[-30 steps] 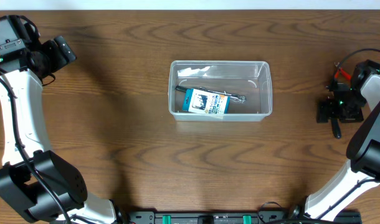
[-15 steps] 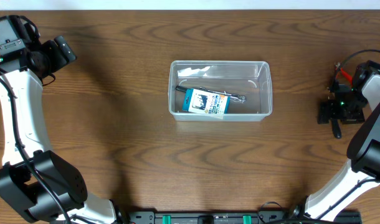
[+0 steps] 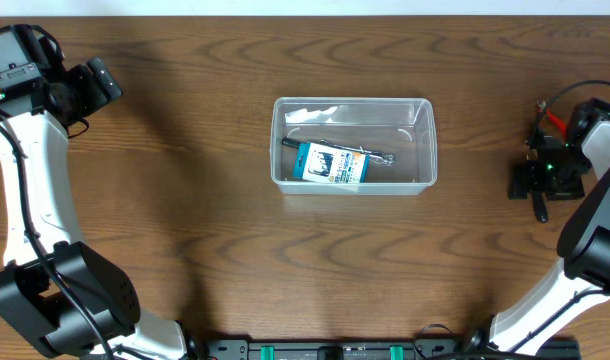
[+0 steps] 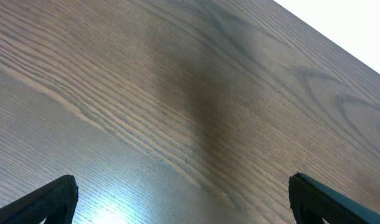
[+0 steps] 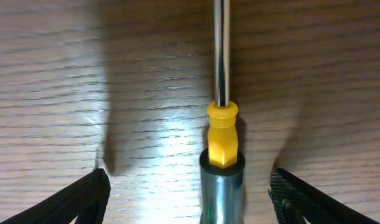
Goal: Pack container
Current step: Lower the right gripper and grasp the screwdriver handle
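Wooden bench [image 3: 185, 220], container [image 3: 353, 100] at its centre. The left tool [image 4: 184, 198], on an arm stretched to the far corner, gapes wide and is empty. The right tool [image 5: 190, 193] points down, jaws spread astride a screwdriver [image 5: 222, 134] without touching it.

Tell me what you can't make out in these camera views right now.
Tool in the container: overhead, the packet covers its middle; type too small to tell.
Packet print: overhead, too small to read.
Screwdriver: right wrist view, tip and handle cut off by top and bottom edges.
Left gripper: left wrist view, only fingertips show at the bottom corners.
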Tool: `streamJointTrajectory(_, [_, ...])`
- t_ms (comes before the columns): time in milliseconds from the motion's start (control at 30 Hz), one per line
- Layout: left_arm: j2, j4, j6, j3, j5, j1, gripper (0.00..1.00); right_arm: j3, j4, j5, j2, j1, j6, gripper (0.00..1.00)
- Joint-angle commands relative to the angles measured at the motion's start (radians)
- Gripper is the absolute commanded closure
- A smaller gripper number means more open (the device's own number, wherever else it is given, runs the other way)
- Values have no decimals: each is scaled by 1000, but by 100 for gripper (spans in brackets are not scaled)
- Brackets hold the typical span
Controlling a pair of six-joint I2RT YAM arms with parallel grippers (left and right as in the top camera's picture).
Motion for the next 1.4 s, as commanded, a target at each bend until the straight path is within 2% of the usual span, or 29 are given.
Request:
streamJointTrajectory(0, [-7,-3,6,14,-8,2,2,-6,5,-40,-71,-8,7,16])
streamJointTrajectory(567, [-7,-3,6,14,-8,2,2,-6,5,18,-89,-21,-1,18])
streamJointTrajectory(767, [-7,-3,6,14,-8,2,2,-12,7,13,-85,-51,3,21])
streamJointTrajectory(1367, [-7,-3,6,14,-8,2,2,-58,51,6,-84,-55,3,21])
